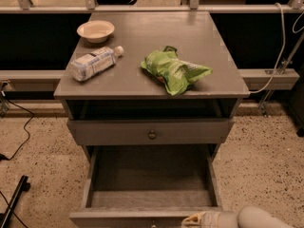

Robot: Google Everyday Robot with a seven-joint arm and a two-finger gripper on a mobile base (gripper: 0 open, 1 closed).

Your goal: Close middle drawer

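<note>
The middle drawer point(150, 176) is pulled far out of the grey cabinet. Its inside is empty and its front point(128, 217) lies at the bottom edge of the view, with the knob cut off. My gripper point(193, 218) is at the bottom edge, right of centre, with its pale tip at the top edge of that drawer front. The white arm point(259, 218) trails off to the right. The upper drawer front point(151, 132) with its small dark knob sits above the open drawer. The lowest drawer is hidden.
On the cabinet top point(142, 42) lie a green bag point(175, 71), a plastic bottle on its side point(94, 62) and a small bowl point(96, 31). Speckled floor lies on both sides. A black cable point(19, 141) and a dark bar point(13, 201) are at the left.
</note>
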